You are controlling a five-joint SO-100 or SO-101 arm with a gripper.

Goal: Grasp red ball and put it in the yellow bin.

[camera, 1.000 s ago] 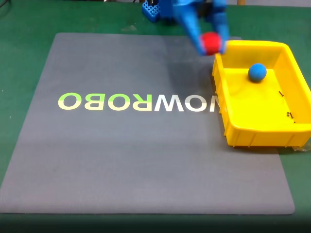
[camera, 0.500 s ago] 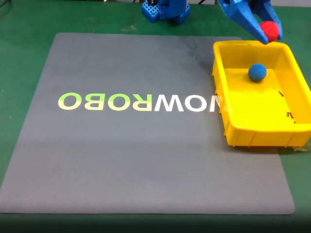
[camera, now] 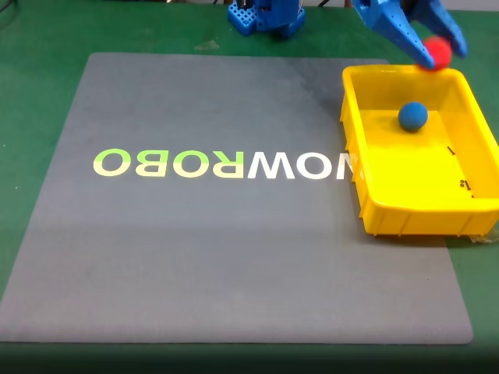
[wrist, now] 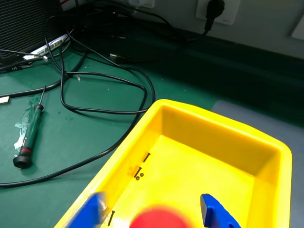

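Tool open over yellow bin far wall; red ball blurred between jaws (apparently dropping, so it lands inside).

The place looks like a robotics lab or workshop bench: a green work surface strewn with tangled black cables, a dark-handled screwdriver, a white wall socket, and a grey mat printed "NOWROBO".

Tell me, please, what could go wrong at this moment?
The small red ball sits at the blue gripper over the far wall of the yellow plastic bin; it might bounce off the rim and land outside. Inside, it could strike the small blue ball.
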